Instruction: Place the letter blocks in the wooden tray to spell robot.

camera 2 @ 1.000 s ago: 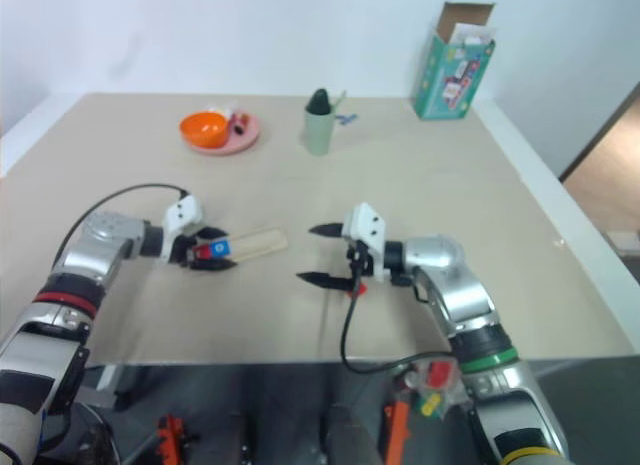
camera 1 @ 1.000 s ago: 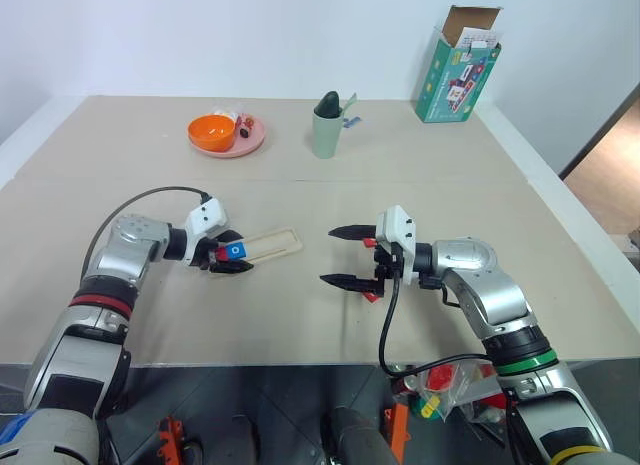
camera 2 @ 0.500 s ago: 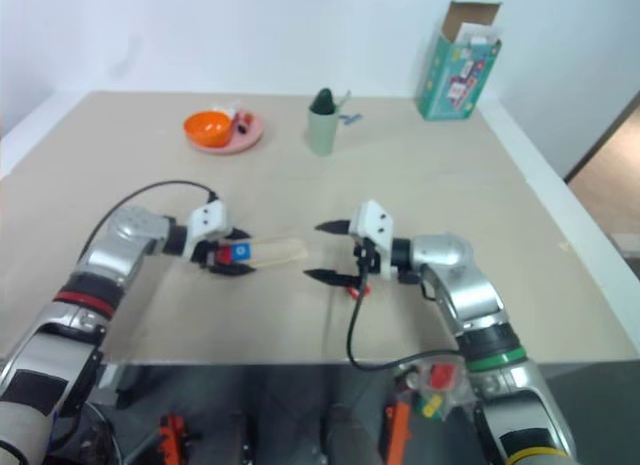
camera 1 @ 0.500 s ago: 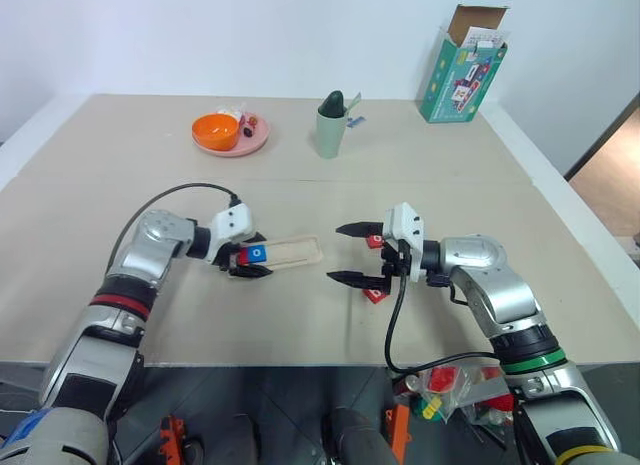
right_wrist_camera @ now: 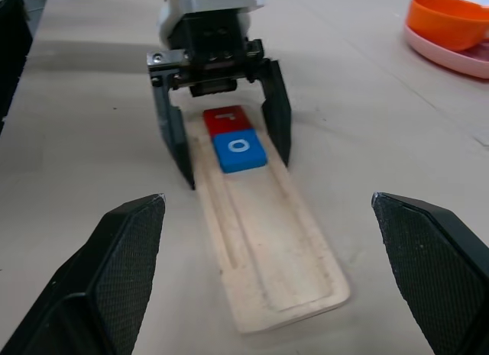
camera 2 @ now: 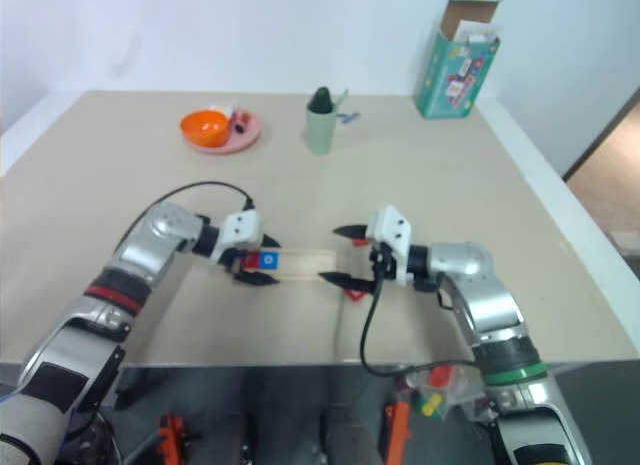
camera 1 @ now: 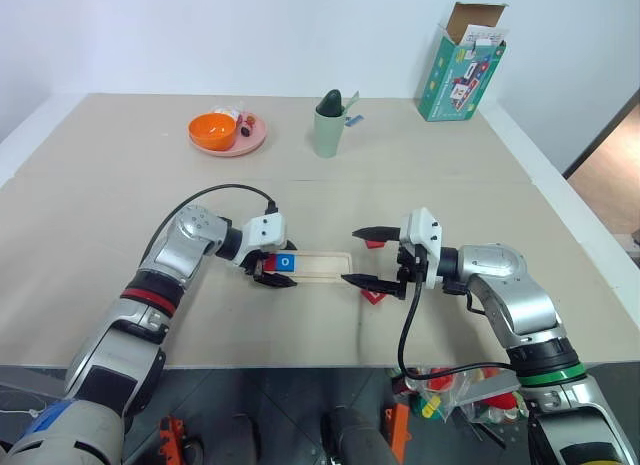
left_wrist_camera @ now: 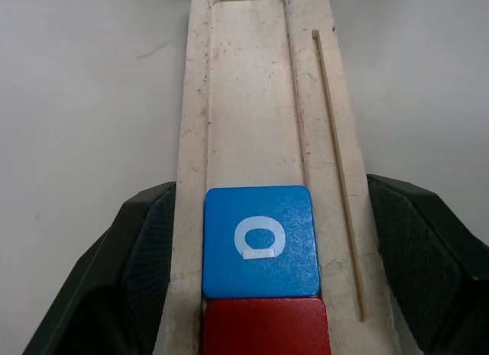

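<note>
Your left gripper (camera 1: 275, 269) is clamping the near end of the wooden tray (camera 1: 318, 266), where a red block (right_wrist_camera: 224, 118) and the blue o block (camera 1: 286, 262) are already sitting side by side, while your right gripper (camera 1: 374, 256) is hanging wide open and empty at the tray's far end. You are judging two letters placed, so you are needing a red tile (camera 1: 372, 296) next; it is lying just beside the right gripper, with bare worktop (camera 1: 300, 200) all round and the front edge near

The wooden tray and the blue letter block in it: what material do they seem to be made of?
The wooden tray looks like pale, unvarnished wood: matte, with small dark specks and a routed groove. The blue letter block has a smooth, slightly grainy painted or plastic face with a white "o"; which one, the look leaves open.
</note>
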Robot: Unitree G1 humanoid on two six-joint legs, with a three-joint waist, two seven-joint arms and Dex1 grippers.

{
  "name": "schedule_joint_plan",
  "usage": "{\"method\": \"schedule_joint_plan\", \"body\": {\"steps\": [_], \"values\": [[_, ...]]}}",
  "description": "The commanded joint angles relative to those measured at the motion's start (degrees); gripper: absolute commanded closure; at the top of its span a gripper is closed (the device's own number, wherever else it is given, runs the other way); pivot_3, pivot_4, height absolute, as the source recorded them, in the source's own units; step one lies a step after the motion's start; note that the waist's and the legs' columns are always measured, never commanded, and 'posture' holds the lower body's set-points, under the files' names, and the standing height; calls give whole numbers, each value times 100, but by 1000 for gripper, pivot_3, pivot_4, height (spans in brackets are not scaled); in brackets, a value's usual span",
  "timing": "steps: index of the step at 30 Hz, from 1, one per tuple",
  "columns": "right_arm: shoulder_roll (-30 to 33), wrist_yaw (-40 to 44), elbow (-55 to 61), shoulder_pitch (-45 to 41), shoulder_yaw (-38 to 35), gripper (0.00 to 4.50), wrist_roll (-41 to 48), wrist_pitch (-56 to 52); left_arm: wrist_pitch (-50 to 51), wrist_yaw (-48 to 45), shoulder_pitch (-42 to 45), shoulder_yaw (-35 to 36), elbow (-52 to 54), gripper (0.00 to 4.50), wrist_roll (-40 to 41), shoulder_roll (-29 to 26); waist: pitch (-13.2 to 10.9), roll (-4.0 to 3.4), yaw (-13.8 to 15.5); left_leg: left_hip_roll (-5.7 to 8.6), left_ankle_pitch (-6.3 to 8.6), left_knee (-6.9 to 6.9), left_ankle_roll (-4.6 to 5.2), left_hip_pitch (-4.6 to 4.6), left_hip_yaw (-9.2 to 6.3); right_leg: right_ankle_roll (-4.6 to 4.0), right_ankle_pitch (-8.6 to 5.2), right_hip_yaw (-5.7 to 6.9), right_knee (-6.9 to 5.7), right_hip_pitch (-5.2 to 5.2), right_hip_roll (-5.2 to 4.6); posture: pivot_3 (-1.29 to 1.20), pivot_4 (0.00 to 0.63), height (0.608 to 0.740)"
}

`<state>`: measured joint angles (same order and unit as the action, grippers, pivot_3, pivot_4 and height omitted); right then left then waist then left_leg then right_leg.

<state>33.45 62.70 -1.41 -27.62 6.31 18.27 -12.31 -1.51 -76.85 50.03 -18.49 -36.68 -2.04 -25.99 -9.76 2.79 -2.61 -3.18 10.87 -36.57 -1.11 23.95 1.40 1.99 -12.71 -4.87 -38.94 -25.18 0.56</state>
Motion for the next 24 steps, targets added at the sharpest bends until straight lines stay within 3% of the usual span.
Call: {"method": "schedule_joint_plan", "body": {"steps": [1, 7, 8, 9, 18, 24], "values": [[63, -17, 250, 2, -184, 0, 93, 27, 3, -72, 46, -130, -52, 1294, -163, -36, 0, 0, -1, 0, 0, 0, 0, 0, -1, 0, 0, 0, 0, 0, 0, 0, 150, 740], [67, -1, 196, -11, -172, 0, 71, 63, 369, -118, 41, -70, -4, 1294, -62, -8, 0, 0, -2, 0, 0, 0, 0, -1, -2, 0, 0, 0, 0, 0, 1, 0, 150, 740], [63, 10, 167, -38, -164, 0, 63, 75, 520, -157, 37, -57, 53, 257, -30, -19, 0, 0, -2, 0, 0, 0, 0, -1, -2, 0, 0, 0, 0, 0, 2, 0, 150, 740], [59, 19, 145, -61, -159, 0, 61, 79, 630, -204, 23, -51, 123, 14, -6, -41, 0, 0, -3, 0, 0, 0, 0, -1, -2, 0, 0, 0, 0, 0, 2, 0, 150, 740], [220, 364, -56, -256, -142, 0, 42, 146, 545, -317, 47, 264, 627, 14, 145, -529, -3, -3, -26, -4, 0, 5, 0, 0, -3, -2, 0, -1, -1, -6, 7, 0, 150, 740], [689, 1177, -558, -543, -17, 0, -79, 454, 1408, -748, -662, 905, 2379, 14, 1286, -1095, -7, -9, -31, -5, 1, 6, 0, 7, -3, -3, -4, -1, 0, -9, 5, 0, 150, 740]]}}
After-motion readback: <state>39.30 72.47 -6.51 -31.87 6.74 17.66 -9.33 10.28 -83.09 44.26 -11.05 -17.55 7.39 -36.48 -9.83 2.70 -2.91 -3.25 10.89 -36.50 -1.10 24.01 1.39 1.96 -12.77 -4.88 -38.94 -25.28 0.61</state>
